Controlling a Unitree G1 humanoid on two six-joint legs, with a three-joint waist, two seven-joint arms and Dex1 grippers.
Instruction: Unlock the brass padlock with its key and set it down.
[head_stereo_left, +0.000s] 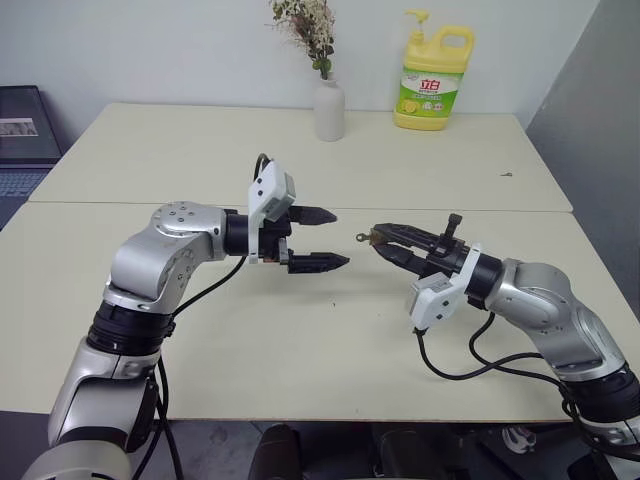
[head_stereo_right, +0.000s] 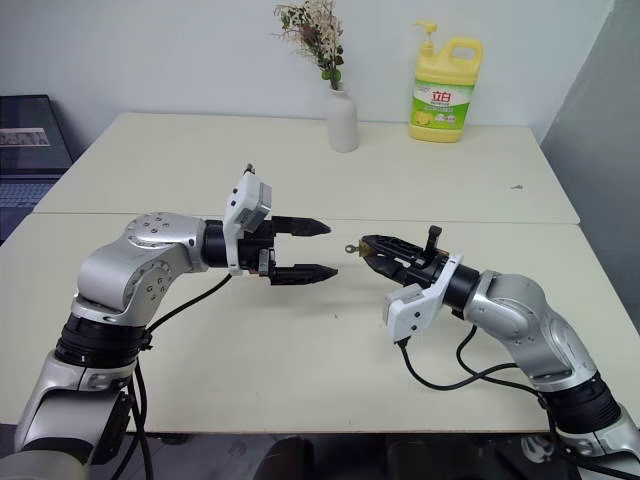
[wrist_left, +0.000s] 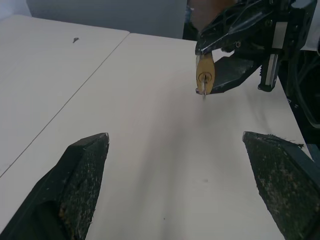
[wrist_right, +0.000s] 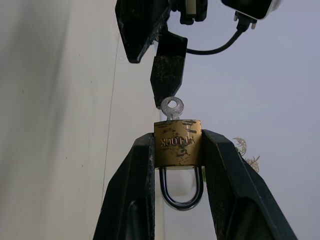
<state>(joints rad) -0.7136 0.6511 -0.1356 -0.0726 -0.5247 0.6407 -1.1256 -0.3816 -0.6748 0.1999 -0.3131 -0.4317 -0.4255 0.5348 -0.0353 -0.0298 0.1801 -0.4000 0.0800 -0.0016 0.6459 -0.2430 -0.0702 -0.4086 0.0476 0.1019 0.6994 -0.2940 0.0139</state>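
Padlock: the small golden-brass rectangular padlock (wrist_right: 177, 143) is off the table, pinched by its two narrow sides between the fingertips of your right gripper (head_stereo_left: 381, 238), above the cream tabletop (head_stereo_left: 300, 350)
Key: a small silvery key with a round eyelet head (wrist_right: 172, 107) already sits in the keyway and sticks out beyond the fingertips, toward the other arm
Right jaws: closed on the padlock body, holding it firm
Left jaws: your left gripper (head_stereo_left: 322, 239) stands wide apart with nothing between its fingers, facing the key and near it but not touching
Why held so: gripping the body by its sides leaves the key end free and presented to the opposite hand; in my judgement this is set up so the left fingers can close on the key head and turn it
Shackle: the thin silvery U-shaped shackle (wrist_right: 181, 192) hangs back between the right fingers; whether it is latched or released you cannot tell from here
Hard to make out: in the head views the padlock is mostly covered by the fingertips and the key is a mere speck
Bystanders: a white vase of dried flowers (head_stereo_left: 329, 108) and a yellow detergent bottle (head_stereo_left: 433, 80) stand well apart at the far edge
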